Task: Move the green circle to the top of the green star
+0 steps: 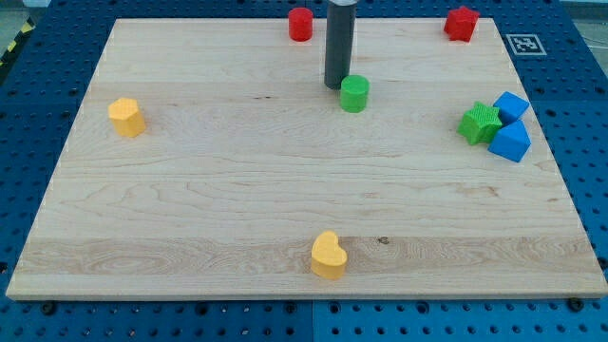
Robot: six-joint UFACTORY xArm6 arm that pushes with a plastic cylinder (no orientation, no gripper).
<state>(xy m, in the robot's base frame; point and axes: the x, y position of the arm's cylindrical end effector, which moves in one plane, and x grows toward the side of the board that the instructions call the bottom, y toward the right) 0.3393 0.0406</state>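
A robotics lab bench is showing here: a wooden board (pixel 190 209) is lying on a blue perforated table (pixel 589 142), a fiducial marker (pixel 524 44) sitting far right.

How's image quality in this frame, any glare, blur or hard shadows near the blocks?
Camera view: lighting even, no glare on the board; shadows soft and short under the green circle and green star. Blocks sharp; my tip, just left of the circle, is crisp. Board edges show perspective taper toward the view's top.
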